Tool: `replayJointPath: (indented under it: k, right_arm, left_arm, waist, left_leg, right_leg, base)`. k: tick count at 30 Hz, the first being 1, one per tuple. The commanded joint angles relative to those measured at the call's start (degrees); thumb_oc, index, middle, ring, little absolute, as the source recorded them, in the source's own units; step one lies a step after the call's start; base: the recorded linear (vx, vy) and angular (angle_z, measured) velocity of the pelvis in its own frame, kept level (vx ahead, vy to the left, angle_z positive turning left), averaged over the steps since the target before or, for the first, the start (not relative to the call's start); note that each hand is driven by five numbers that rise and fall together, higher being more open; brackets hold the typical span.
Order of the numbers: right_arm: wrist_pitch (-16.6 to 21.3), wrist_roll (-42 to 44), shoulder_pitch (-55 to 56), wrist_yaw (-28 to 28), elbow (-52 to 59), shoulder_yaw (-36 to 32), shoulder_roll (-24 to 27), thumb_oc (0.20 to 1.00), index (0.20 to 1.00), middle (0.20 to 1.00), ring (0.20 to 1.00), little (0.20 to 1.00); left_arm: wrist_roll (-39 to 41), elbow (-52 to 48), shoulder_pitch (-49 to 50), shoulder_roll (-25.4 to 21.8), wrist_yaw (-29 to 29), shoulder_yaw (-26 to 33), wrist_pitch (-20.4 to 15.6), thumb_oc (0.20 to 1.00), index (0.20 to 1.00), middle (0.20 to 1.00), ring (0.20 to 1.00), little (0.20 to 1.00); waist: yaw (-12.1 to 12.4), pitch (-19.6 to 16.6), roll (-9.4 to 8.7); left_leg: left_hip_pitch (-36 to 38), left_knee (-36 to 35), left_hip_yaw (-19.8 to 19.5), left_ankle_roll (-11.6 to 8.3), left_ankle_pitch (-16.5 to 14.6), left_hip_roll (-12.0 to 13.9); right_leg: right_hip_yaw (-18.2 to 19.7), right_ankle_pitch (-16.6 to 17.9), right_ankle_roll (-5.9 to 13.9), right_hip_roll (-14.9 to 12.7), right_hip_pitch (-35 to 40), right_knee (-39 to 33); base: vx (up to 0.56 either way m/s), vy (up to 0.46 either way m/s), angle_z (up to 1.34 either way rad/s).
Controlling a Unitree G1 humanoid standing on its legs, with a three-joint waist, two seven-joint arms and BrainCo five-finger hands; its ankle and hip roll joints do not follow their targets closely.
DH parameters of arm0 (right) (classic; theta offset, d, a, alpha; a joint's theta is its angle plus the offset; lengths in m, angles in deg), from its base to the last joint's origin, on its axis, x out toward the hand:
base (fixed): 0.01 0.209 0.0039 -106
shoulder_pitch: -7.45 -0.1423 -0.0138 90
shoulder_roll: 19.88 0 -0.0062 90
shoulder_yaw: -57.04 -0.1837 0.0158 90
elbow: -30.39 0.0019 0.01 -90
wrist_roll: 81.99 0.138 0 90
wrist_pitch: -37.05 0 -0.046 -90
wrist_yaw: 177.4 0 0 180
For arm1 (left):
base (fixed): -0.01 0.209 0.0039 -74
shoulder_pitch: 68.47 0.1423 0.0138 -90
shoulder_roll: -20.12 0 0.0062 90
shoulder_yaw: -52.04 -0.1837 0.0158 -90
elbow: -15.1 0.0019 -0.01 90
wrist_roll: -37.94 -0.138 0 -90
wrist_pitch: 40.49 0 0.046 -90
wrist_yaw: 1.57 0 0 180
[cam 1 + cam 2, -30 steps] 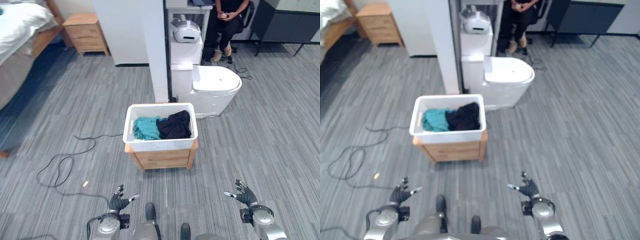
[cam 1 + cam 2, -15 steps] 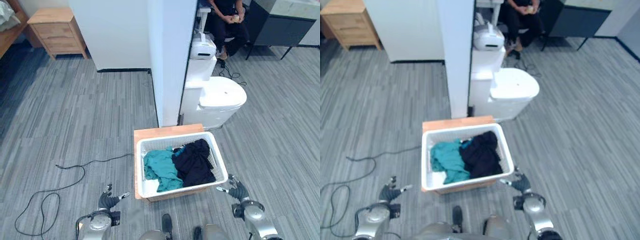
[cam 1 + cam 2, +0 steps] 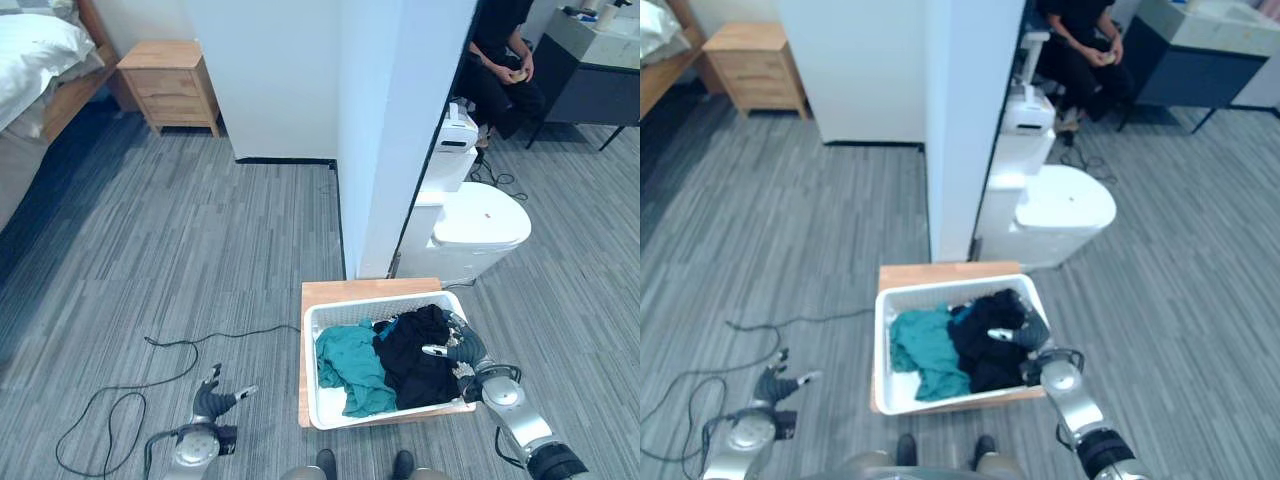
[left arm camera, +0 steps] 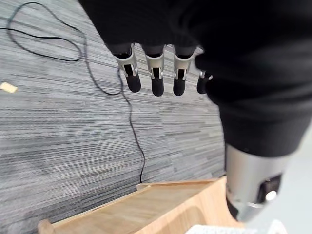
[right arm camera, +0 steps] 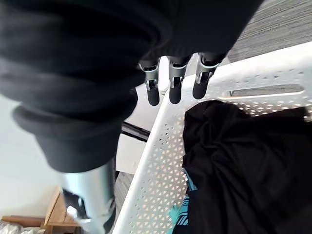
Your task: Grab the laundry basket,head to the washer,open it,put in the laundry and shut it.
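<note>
From the left eye view I saw the white laundry basket (image 3: pixel 330 405) sitting on a low wooden stand (image 3: pixel 345 291), teal cloth (image 3: pixel 350 365) and black cloth (image 3: pixel 420 355) inside. My right hand (image 3: pixel 462 348) hovered at its right rim, fingers loosely spread. In the left wrist view my left hand (image 4: pixel 156 73) hung open above the grey floor (image 4: pixel 58 136). The right wrist view showed straight fingers (image 5: pixel 170 85) over the rim.

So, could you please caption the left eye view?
Right hand open at white laundry basket's edge; left hand over the floor.

Grey plank floor (image 3: pixel 200 250), white pillar (image 3: pixel 400 130), wooden nightstand (image 3: pixel 170 85).
</note>
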Motion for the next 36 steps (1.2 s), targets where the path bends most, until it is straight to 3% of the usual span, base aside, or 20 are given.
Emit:
replayJointPath:
  k: [1,5,10,17,23,24,25,30,36]
  right_arm:
    - [0.8,-3.1,-1.3,4.3,0.3,-2.4,2.1,1.0,1.0,1.0,1.0,1.0]
    - [0.0,-4.5,-2.8,9.5,0.2,-6.6,3.9,1.0,1.0,1.0,1.0,1.0]
    - [-0.7,-6.2,-5.0,10.5,-0.3,-6.2,5.7,1.0,1.0,1.0,1.0,1.0]
    - [-1.5,-2.2,-17.3,11.1,-13.5,1.2,3.9,1.0,1.0,1.0,1.0,1.0]
    - [-1.8,0.9,-23.6,11.1,-22.1,6.2,-0.6,1.0,1.0,1.0,1.0,1.0]
    - [-1.8,2.0,-24.2,11.2,-23.1,6.5,-1.3,0.504,0.504,0.504,0.504,0.504]
    - [-1.4,5.1,-24.9,10.6,-23.7,6.4,-2.5,0.2,0.2,0.2,0.2,0.2]
    - [0.2,8.9,-23.1,9.9,-20.1,5.6,-3.3,0.2,0.2,0.2,0.2,0.2]
    - [1.9,8.8,-15.5,9.0,-5.6,1.8,-0.5,0.2,0.2,0.2,0.2,0.2]
  left_arm:
    - [-4.0,0.2,-2.5,0.2,-1.4,-0.1,-0.9,1.0,1.0,1.0,1.0,1.0]
    - [-4.2,-2.3,-3.3,2.0,-2.8,-1.5,-0.8,1.0,1.0,1.0,1.0,1.0]
    - [-5.3,-4.5,-4.9,2.8,-3.8,-3.9,-0.4,1.0,1.0,1.0,1.0,1.0]
    - [-10.5,4.1,-16.2,4.5,-14.4,-7.4,1.5,1.0,1.0,1.0,1.0,1.0]
    - [-9.1,11.3,-21.4,6.0,-16.8,-11.0,1.6,1.0,1.0,1.0,1.0,1.0]
    - [-8.5,12.0,-22.0,6.3,-16.6,-11.4,1.5,1.0,1.0,1.0,1.0,1.0]
    - [-7.1,12.0,-22.9,6.6,-15.7,-12.3,1.3,0.2,0.2,0.2,0.2,0.2]
    - [-4.8,8.0,-22.4,6.9,-14.5,-12.5,0.6,0.2,0.2,0.2,0.2,0.2]
    - [-1.1,-3.9,-18.5,5.6,-11.8,-8.9,-0.5,0.2,0.2,0.2,0.2,0.2]
  waist:
    - [-1.1,0.0,-0.54]
    - [-1.9,1.0,0.1]
    - [-2.1,2.5,0.75]
    - [-0.3,9.4,1.65]
    - [1.6,12.2,2.67]
    - [1.7,12.6,2.83]
    - [1.9,13.5,3.16]
    - [1.6,13.3,3.21]
    - [0.1,11.8,2.13]
  left_leg:
    - [1.0,-1.7,0.5,-3.68,-0.7,3.4]
    - [1.6,-3.0,0.8,-3.73,-0.4,3.5]
    - [0.9,-3.3,0.9,-3.85,0.1,3.6]
    - [-8.1,-2.0,-0.8,-4.25,3.0,4.0]
    - [-13.8,-0.9,-2.4,-4.66,5.3,4.3]
    - [-14.4,-0.7,-2.5,-4.68,5.5,4.3]
    - [-14.8,-0.6,-2.7,-4.77,5.8,4.3]
    - [-14.5,-1.3,-2.8,-4.97,6.3,4.7]
    - [-11.8,-1.9,-2.3,-5.32,5.9,5.6]
  right_leg:
    - [-1.1,-5.8,0.9,3.4,4.2,0.4]
    - [-0.7,-5.6,0.84,3.6,3.8,0.4]
    - [-0.3,-5.5,0.59,3.8,2.6,0.6]
    - [0.4,-4.7,-0.14,4.0,-7.5,4.5]
    - [0.2,-4.4,-0.72,4.2,-13.4,7.4]
    - [0.4,-4.5,-0.81,4.2,-14.1,7.9]
    - [0.4,-4.8,-0.95,4.2,-14.6,8.8]
    - [0.5,-5.2,-1.1,4.6,-14.9,9.4]
    - [0.8,-6.4,-1.79,5.7,-12.8,9.4]
  base:
    - [0.0,0.0,0.0]
    - [0.0,-0.039,-0.08]
    - [-0.05,-0.043,-0.05]
    - [-0.22,-0.063,0.02]
    - [-0.1,-0.052,0.05]
    - [-0.08,-0.025,0.18]
    - [-0.06,-0.028,0.11]
    - [-0.01,-0.03,0.02]
    - [-0.01,-0.092,0.02]
